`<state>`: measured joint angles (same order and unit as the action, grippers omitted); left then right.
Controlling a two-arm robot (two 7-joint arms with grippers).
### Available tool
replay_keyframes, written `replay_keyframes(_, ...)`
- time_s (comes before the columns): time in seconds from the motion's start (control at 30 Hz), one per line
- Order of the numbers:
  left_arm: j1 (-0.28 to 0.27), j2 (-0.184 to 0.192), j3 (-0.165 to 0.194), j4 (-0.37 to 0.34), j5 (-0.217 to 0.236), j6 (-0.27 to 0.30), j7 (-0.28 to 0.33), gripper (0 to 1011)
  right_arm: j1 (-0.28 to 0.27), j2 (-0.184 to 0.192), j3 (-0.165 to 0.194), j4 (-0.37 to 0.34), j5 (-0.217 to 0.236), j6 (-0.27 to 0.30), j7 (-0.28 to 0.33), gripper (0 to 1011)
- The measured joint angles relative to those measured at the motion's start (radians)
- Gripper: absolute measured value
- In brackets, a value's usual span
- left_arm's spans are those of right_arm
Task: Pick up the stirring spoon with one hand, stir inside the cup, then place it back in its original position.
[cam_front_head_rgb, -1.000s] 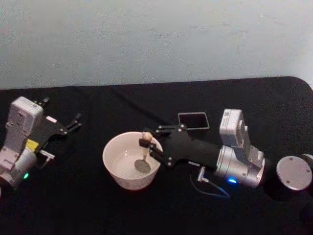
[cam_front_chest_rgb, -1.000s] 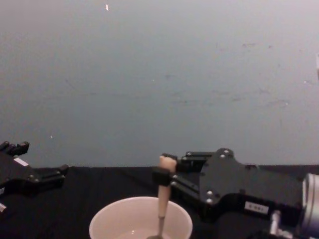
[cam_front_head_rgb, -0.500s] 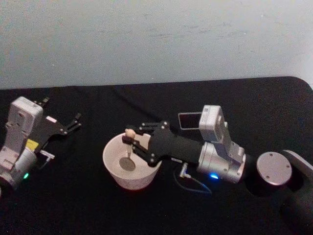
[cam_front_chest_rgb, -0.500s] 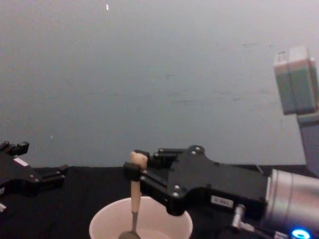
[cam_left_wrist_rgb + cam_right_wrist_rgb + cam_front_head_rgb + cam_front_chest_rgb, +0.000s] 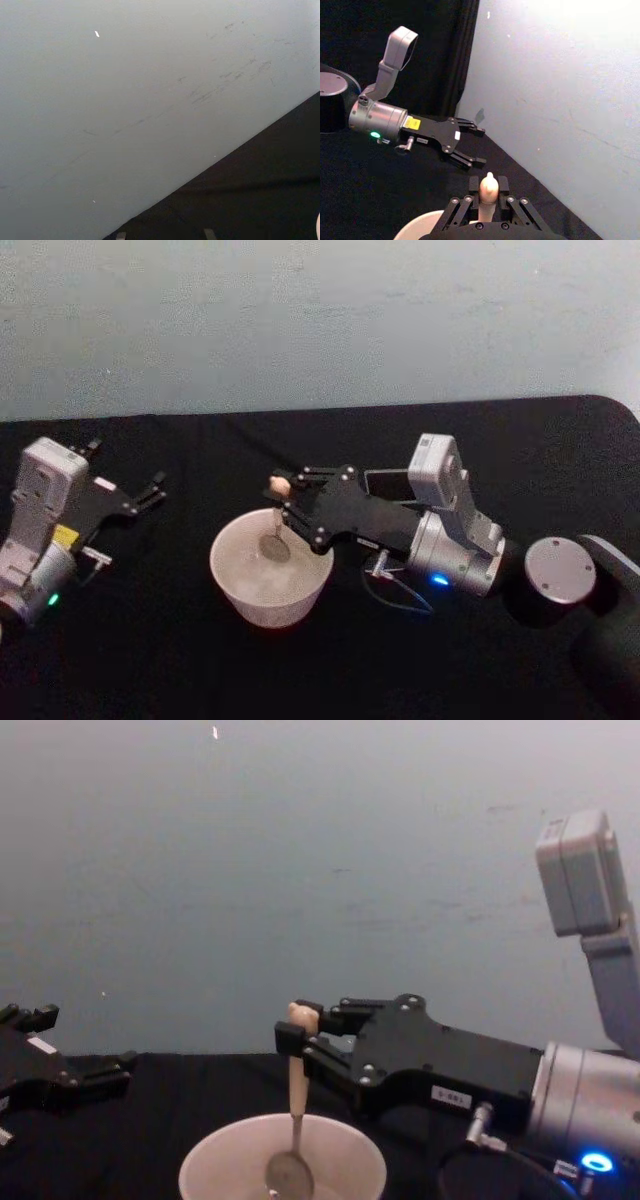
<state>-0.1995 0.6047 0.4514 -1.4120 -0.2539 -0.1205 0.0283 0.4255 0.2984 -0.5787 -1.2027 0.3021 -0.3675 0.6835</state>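
- Left pincer (image 5: 152, 490) was parked above the surface (image 5: 150, 660) at the far left, well apart from the cup, its fingers spread and holding nothing.
- The cup (image 5: 228, 585) stood in the middle. It looked heavy enough to stay put, though a hard push on its wall could probably slide it.
- The stirring spoon (image 5: 277, 525) hung nearly upright, with its metal bowl inside the cup. It was likely light and stiff, and its slim, smooth handle might swivel in a grip, so the best hold seemed to be just under the bear head.
- Right pincer (image 5: 285, 496) was clenched on the handle at exactly that spot, reaching over the cup's far rim.
- The original position (image 5: 395, 484), the dark holder, stood just behind the right pincer.
- The head view showed the spoon's bowl toward the cup's far side. The chest view gave its height, below the rim. Whether it touched the bottom I could not tell.
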Motion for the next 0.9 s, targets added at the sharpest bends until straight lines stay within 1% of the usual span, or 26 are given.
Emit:
replay_keyframes(0.1,0.0,0.0,0.0,0.0,0.0,0.0,0.0,1001,-0.004,0.005,0.006,-0.003,0.0,0.0,-0.002,212)
replay_keyframes(0.3,0.0,0.0,0.0,0.0,0.0,0.0,0.0,1001,-0.023,0.026,0.021,-0.026,0.004,0.005,-0.003,212)
replay_keyframes(0.53,0.0,0.0,0.0,0.0,0.0,0.0,0.0,1001,-0.058,0.057,0.033,-0.073,0.019,0.021,0.003,212)
replay_keyframes(0.7,0.0,0.0,0.0,0.0,0.0,0.0,0.0,1001,-0.088,0.084,0.026,-0.128,0.032,0.042,0.025,212)
replay_keyframes(0.8,0.0,0.0,0.0,0.0,0.0,0.0,0.0,1001,-0.099,0.093,0.015,-0.149,0.038,0.048,0.038,212)
replay_keyframes(0.9,0.0,0.0,0.0,0.0,0.0,0.0,0.0,1001,-0.102,0.093,0.006,-0.155,0.04,0.051,0.043,212)
